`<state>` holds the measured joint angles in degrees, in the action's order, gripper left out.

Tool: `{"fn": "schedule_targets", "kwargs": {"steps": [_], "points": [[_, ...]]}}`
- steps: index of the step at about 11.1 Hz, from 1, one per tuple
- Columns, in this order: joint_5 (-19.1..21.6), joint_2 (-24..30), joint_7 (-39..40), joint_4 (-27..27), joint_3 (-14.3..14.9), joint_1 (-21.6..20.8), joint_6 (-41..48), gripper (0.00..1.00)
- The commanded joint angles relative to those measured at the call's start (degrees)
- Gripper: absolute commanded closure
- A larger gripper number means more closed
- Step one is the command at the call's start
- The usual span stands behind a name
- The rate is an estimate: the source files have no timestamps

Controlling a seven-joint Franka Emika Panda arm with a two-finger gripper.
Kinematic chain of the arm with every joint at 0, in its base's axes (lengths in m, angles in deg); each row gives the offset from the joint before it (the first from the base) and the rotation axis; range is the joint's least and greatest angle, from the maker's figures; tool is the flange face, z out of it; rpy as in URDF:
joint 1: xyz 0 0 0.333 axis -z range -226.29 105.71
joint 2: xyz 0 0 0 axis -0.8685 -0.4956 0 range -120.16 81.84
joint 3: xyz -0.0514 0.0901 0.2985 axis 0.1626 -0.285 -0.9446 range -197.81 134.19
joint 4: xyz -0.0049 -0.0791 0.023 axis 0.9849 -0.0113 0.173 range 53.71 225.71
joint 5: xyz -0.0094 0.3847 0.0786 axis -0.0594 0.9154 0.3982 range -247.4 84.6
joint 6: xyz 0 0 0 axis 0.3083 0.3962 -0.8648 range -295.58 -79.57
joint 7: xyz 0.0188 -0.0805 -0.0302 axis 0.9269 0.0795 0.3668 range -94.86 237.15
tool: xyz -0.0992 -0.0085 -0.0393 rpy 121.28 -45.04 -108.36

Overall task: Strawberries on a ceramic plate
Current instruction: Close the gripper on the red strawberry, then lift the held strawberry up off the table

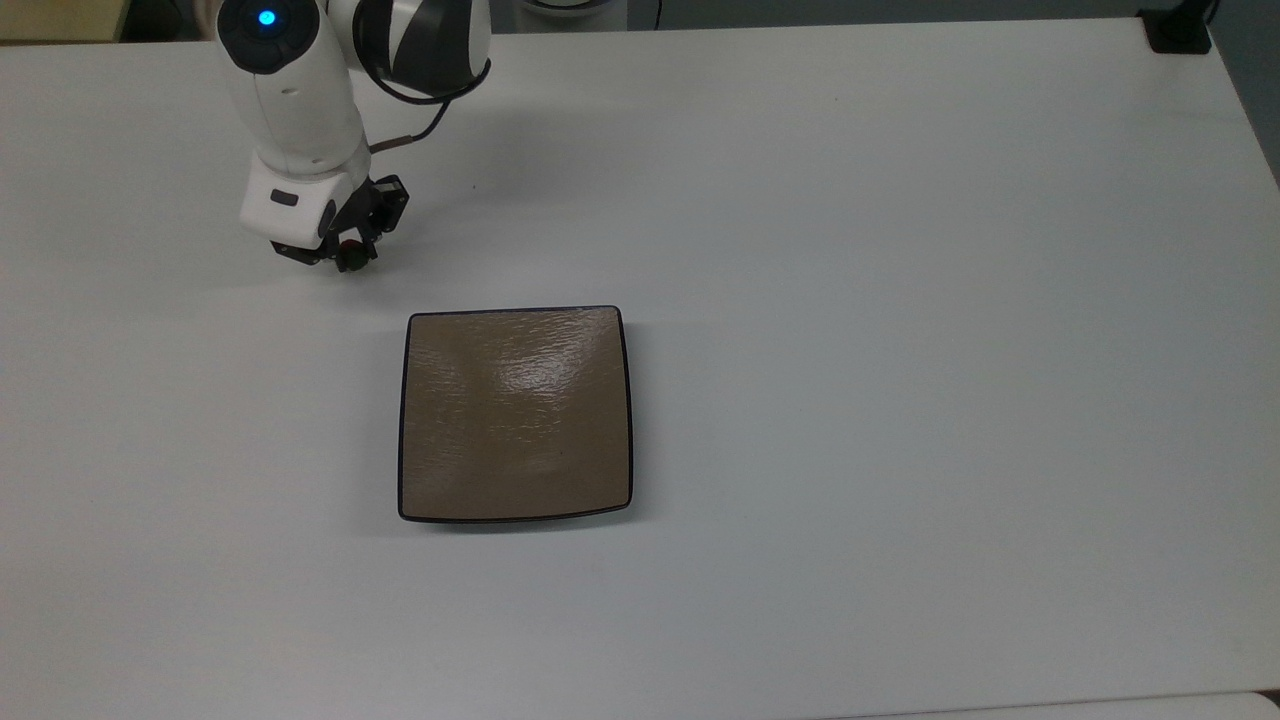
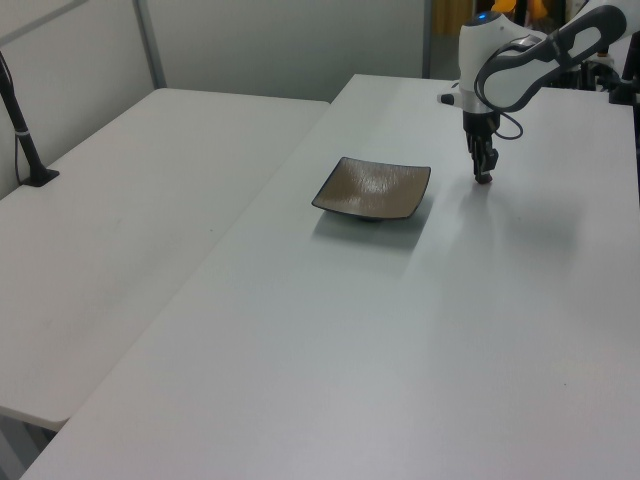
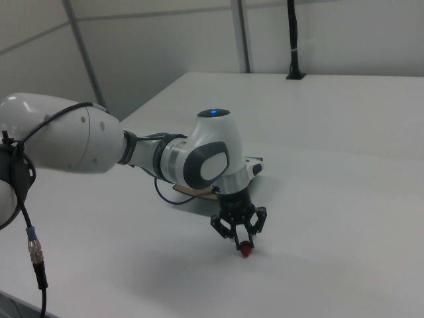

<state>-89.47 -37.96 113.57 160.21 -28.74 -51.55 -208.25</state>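
Strawberry (image 1: 351, 260): small, light, soft; bruises easily, so take it gently across the middle. Sits on the counter (image 1: 900, 300), near the plate (image 1: 515, 415) but off its far corner. Gripper (image 3: 244, 245): fingers closed around the strawberry. Plate: glossy, bare.

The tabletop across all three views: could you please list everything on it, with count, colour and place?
strawberry: one, red with a green cap, between the gripper's jaws, up and left of the plate in the top view.
plate: one, square, glossy tan-brown with a dark rim, near the table's middle, nothing on it.
table: one, white, under everything.
second table: one, white, at the left view's left.
black posts: two, one on the second table, one at the main table's top-right corner in the top view.
robot arm: one, white and grey.
gripper: one, black, jaws shut on the strawberry.
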Motion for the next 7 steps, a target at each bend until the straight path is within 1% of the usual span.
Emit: {"fn": "schedule_targets", "kwargs": {"steps": [1, 2, 5, 7], "points": [[-1.1, 2.4, 0.6, 1.7, 0.4, -0.1, -0.6, 0.95], [-1.1, 3.6, 0.6, 1.3, 0.4, -0.1, 1.4, 0.98], [-1.0, 8.7, 0.7, 0.7, 0.4, -0.4, 6.6, 0.98], [-0.3, 10.7, 0.6, -3.3, 0.3, -0.4, 13.6, 0.98]]}}
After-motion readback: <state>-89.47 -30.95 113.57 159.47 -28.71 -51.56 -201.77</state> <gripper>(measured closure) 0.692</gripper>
